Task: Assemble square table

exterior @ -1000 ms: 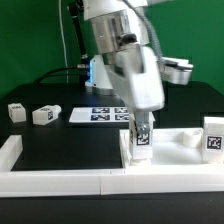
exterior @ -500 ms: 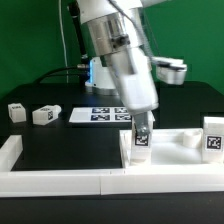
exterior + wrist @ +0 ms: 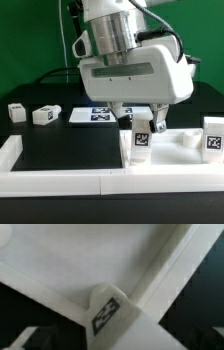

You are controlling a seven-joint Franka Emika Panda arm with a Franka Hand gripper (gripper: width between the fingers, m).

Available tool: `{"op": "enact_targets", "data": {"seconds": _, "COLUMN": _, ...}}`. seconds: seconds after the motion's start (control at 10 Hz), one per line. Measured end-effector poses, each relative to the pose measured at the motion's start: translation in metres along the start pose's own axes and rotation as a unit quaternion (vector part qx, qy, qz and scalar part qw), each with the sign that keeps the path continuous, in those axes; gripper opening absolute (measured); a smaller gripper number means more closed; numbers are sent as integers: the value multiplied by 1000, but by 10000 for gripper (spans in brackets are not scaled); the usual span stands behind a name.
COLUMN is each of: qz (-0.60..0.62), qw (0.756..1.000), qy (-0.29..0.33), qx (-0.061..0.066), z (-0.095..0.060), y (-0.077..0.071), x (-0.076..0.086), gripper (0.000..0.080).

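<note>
My gripper hangs directly above the leg, which stands upright at a corner of the top by the front rail. Fingers flank the leg's upper end, but they are open, not clamped.

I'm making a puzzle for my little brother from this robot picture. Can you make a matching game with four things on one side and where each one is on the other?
Things:
1. marker board
2. middle leg
3. leftmost leg
4. front border rail

Places:
A. loose, at the back on the exterior view's left
B. running along the front, nearest the camera
C. standing upright right under the gripper
D. lying flat behind the gripper, near the middle

Pairs: 1-D, 2-C, 3-A, 4-B
</note>
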State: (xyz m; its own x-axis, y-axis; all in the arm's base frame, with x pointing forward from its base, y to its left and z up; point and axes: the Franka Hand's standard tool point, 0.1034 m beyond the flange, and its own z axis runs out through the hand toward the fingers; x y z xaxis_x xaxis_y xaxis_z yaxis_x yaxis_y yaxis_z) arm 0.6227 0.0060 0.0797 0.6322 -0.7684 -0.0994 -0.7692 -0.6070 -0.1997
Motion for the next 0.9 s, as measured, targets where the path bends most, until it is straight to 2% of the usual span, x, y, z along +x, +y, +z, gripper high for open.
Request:
{"op": "enact_targets", "data": {"seconds": 0.1, "qz": -113, "qw": 993, "qy": -8, "qx": -29, "z": 0, "y": -1, "x": -4, "gripper": 647}}
{"op": "enact_targets", "data": {"seconds": 0.2, "qz": -206, "qw": 978, "qy": -10, "qx": -39, "z": -1, "y": -5, "x": -3, "gripper": 649}}
{"op": "enact_targets", "data": {"seconds": 0.4, "qz": -207, "qw": 977, "qy": -11, "qx": -39, "z": 0, "y": -1, "x": 0, "gripper": 619}}
{"op": "enact_targets", "data": {"seconds": 0.6, "qz": -207, "qw": 977, "qy": -11, "qx": -39, "z": 0, "y": -1, "x": 1, "gripper": 348}}
{"op": "enact_targets", "data": {"seconds": 0.7, "qz": -171, "qw": 984, "qy": -9, "qx": -41, "z": 0, "y": 1, "x": 2, "gripper": 348}}
{"op": "enact_targets", "data": {"seconds": 0.8, "qz": -131, "qw": 990, "qy": -7, "qx": -42, "z": 0, "y": 1, "x": 2, "gripper": 294}}
{"op": "enact_targets", "data": {"seconds": 0.9, "qz": -114, "qw": 993, "qy": -7, "qx": -42, "z": 0, "y": 2, "x": 2, "gripper": 293}}
